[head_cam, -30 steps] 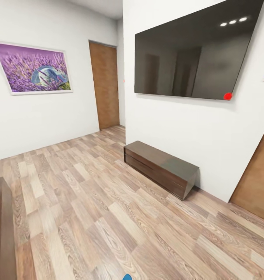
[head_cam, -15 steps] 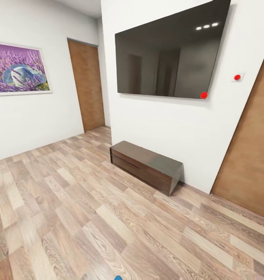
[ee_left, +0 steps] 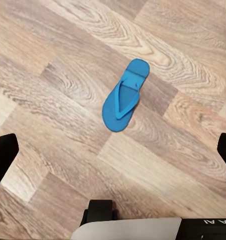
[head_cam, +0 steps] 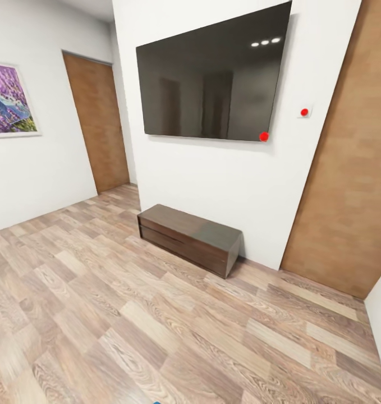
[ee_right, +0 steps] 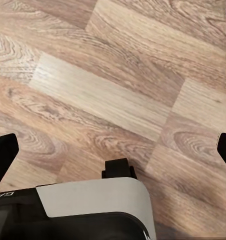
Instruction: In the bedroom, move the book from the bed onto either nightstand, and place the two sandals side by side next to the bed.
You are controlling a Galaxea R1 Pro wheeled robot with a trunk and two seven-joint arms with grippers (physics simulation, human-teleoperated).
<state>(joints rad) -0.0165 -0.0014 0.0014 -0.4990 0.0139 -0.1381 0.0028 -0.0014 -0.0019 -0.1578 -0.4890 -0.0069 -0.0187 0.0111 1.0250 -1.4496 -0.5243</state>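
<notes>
Fingers of the left gripper (ee_left: 113, 155) are spread wide apart, with black tips at both low corners of the left wrist view. Nothing sits between them. One blue sandal (ee_left: 125, 95) lies flat on the wood floor (ee_left: 53, 60) just past them, near the middle of that frame. The right gripper (ee_right: 113, 150) is spread wide too, over bare planks.

The whole head view has slid left. The lavender painting (head_cam: 8, 100) is now cut off at the left edge, and the dark cabinet (head_cam: 189, 238) has moved toward the center. A wide brown panel (head_cam: 347, 168) now fills the right side. So the camera is turning, not the things. I think the robot is swinging round to reach the sandal.

A tiny blue speck sits at the bottom edge of the head view; it may be the sandal, but it is too small to tell.

The sandal looks thin, soft and rubbery, with a Y-shaped strap. The floor is smooth with wavy grain. The long, boxy cabinet is glossy. The big black screen (head_cam: 212, 84) shines like glass.
</notes>
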